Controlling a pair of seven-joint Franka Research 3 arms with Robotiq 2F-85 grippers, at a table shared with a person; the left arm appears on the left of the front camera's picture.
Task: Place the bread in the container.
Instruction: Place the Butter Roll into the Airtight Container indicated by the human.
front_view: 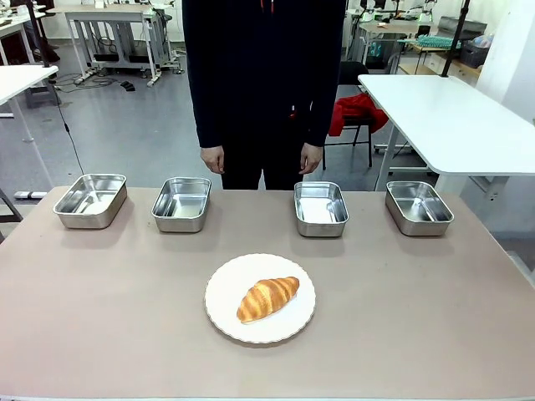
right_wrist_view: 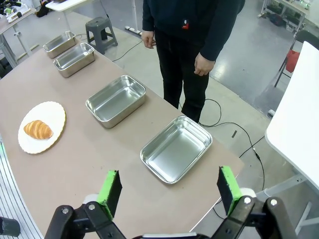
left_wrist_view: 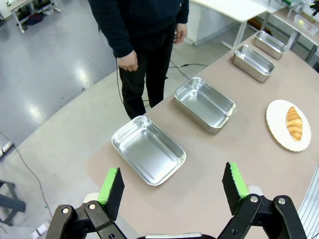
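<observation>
Altogether, one bread (front_view: 267, 298) sits on one plate (front_view: 224, 316) before four containers (front_view: 90, 200) (front_view: 181, 203) (front_view: 321, 208) (front_view: 419, 207).

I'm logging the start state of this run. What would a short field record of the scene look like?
bread: croissant on white plate, middle of table
pans: far-left pan, inner-left pan, inner-right pan, far-right pan; all empty, row along far edge
left gripper: open, holding nothing
right gripper: open, holding nothing
person: standing at far side, hands down
</observation>
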